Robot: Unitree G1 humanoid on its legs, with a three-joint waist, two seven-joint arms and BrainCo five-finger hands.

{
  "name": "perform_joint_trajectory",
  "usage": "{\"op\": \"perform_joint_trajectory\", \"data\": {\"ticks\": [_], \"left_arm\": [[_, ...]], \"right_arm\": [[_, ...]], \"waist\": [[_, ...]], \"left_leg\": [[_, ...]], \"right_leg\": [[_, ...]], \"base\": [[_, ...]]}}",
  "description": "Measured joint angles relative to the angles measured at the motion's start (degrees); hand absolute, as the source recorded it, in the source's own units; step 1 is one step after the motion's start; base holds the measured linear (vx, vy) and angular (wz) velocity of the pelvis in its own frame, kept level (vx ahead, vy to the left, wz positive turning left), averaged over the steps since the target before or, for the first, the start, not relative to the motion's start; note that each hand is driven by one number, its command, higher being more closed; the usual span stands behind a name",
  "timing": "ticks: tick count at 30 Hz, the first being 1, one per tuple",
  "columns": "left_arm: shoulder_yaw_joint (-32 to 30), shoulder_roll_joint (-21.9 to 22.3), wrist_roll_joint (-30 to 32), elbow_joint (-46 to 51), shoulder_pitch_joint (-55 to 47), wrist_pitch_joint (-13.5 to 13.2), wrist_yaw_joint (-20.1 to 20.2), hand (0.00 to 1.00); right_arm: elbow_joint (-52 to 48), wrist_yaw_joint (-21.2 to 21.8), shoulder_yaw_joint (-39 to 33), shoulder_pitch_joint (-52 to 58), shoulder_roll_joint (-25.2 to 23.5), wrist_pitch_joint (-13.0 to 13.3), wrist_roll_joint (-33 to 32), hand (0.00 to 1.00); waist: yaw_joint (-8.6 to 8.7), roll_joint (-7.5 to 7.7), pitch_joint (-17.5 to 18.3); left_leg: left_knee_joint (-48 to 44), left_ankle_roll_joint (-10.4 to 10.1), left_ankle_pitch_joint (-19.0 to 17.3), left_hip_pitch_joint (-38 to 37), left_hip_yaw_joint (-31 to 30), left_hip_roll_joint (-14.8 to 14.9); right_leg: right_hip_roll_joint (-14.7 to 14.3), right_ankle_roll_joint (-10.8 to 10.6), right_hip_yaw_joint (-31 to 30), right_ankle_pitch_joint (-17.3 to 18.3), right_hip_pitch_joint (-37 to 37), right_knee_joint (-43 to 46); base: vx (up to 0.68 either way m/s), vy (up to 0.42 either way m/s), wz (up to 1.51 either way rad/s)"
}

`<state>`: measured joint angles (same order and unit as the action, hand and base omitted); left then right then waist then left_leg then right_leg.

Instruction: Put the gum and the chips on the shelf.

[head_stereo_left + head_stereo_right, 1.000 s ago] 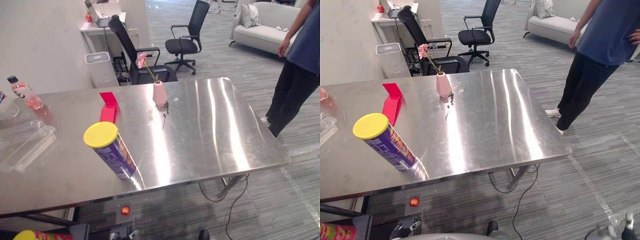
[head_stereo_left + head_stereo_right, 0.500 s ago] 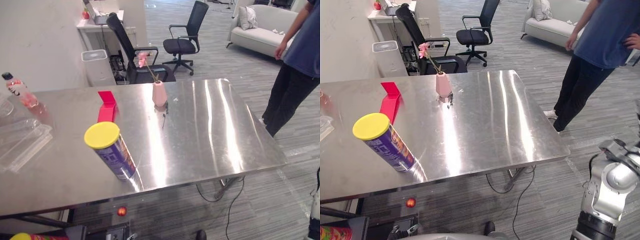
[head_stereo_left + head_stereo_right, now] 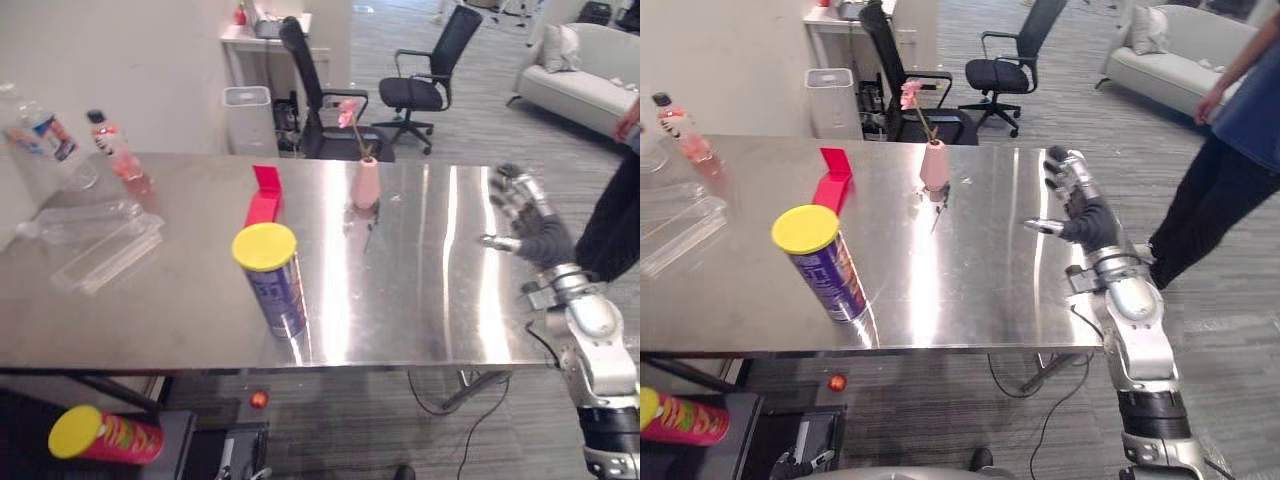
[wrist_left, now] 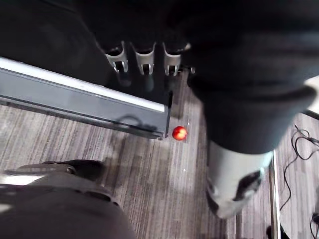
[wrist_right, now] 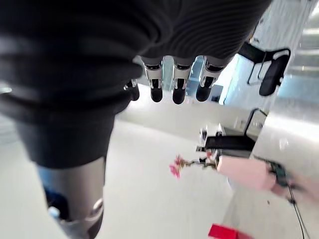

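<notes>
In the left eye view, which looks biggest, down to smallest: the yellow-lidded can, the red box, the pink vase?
1. Yellow-lidded can, also nearest the camera.
2-3. Red box and pink vase look nearly alike; order unsure.

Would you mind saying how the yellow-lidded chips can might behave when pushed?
The chips can is tall and narrow, standing upright on the smooth steel table: a high push would probably tip it. Once down, its round body would likely roll.

A shiny silver metal table (image 3: 450, 260) fills the middle. Black wheeled office chairs (image 3: 418, 92) stand top centre on the grey carpet floor (image 3: 480, 135). A pale sofa (image 3: 580, 90) sits upper right.
</notes>
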<state>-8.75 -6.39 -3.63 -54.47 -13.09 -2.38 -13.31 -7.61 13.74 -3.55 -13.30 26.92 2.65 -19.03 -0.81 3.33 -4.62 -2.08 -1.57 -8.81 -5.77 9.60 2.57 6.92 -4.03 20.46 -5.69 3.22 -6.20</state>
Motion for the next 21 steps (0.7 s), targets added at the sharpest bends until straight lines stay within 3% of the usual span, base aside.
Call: {"op": "perform_joint_trajectory", "data": {"ticks": [11, 21], "left_arm": [[-0.15, -0.18, -0.01, -0.25, -0.74, -0.12, 0.10, 0.00], [-0.15, -0.22, -0.04, -0.28, -0.81, -0.27, 0.05, 0.00]], "right_arm": [[0.19, 6.75, 9.54, -8.19, -0.39, -1.58, 0.04, 0.00], [0.14, 8.26, 15.10, -12.04, -0.47, -1.99, 0.03, 0.00]], "waist": [[-1.61, 0.48, 0.09], [-2.54, 0.55, 0.16]], "left_leg": [[0.03, 0.17, 1.42, 1.72, -2.56, -0.40], [1.27, -0.34, 3.56, 2.64, -5.36, -0.10]], "right_leg": [[0.56, -0.08, 1.76, -0.09, 0.08, 0.02], [0.43, 0.01, 4.02, -0.05, 0.16, 0.03]], "base": [[-0.03, 0.008, 0.13], [-0.03, -0.007, 0.14]]}}
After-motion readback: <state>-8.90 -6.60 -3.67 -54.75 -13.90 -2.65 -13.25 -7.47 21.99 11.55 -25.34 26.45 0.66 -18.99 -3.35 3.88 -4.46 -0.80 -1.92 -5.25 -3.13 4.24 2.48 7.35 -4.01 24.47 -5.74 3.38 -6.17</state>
